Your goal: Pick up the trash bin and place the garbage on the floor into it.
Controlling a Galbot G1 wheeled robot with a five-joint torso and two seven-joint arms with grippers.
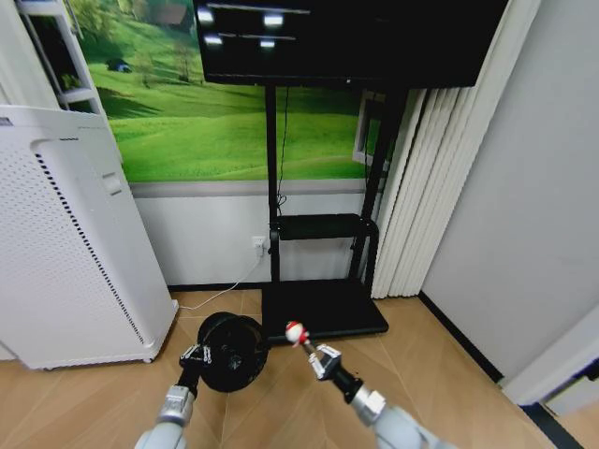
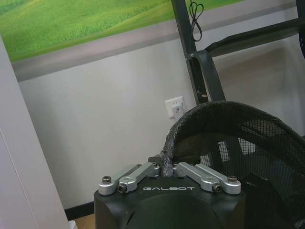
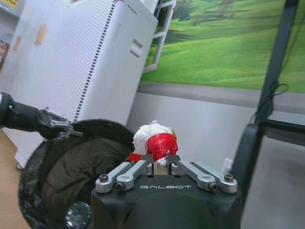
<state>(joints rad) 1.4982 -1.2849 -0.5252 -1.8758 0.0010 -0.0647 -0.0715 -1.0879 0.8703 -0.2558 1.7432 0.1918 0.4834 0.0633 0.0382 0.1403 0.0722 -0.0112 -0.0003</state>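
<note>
The trash bin (image 1: 231, 352) is a black mesh wastebasket held off the floor, its mouth tipped toward me. My left gripper (image 1: 198, 354) is shut on its rim; the left wrist view shows the rim (image 2: 167, 156) pinched between the fingers. My right gripper (image 1: 307, 345) is shut on a red-and-white crumpled piece of garbage (image 1: 295, 330), held just right of the bin's mouth. In the right wrist view the garbage (image 3: 156, 140) sits between the fingers, with the bin (image 3: 71, 167) and the left gripper (image 3: 59, 128) beyond it.
A tall white perforated appliance (image 1: 65, 243) stands at the left. The black TV stand base (image 1: 323, 307) and its posts lie just behind the bin, under a dark screen (image 1: 346, 37). A curtain (image 1: 421, 187) and a grey wall close the right side.
</note>
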